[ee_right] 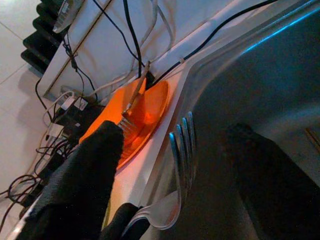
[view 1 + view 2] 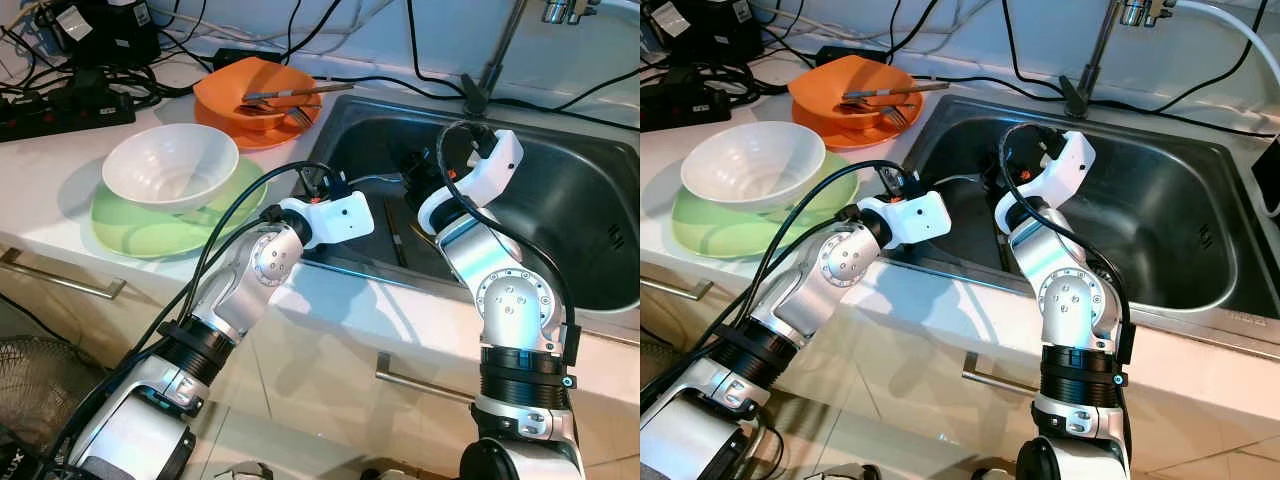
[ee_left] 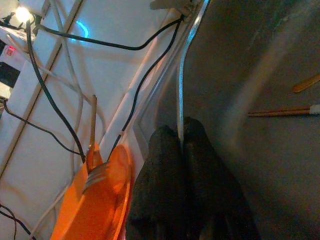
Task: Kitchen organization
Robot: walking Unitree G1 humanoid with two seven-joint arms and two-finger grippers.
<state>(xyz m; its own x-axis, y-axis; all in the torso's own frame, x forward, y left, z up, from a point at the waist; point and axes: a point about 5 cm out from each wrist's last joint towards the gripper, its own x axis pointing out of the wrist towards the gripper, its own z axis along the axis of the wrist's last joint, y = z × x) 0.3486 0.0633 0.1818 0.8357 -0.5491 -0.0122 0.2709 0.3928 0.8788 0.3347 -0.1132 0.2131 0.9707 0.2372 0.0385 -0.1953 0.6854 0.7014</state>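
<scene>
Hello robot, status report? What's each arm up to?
Right end effector in sink, open, empty. Left end effector shut on fork, at sink's edge. Orange bowl beside, holds cutlery.

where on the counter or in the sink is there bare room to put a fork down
Bare: the sink floor on its right half, and the counter strip along the sink's front edge. Crowded: the counter left of the sink, with the white bowl on a green plate, orange dishes and cables.

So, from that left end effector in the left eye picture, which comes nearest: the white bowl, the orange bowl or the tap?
From the left end effector:
1. Orange bowl, just behind it on the counter.
2. White bowl, out to its left.
3. Tap, far right, behind the sink.
</scene>
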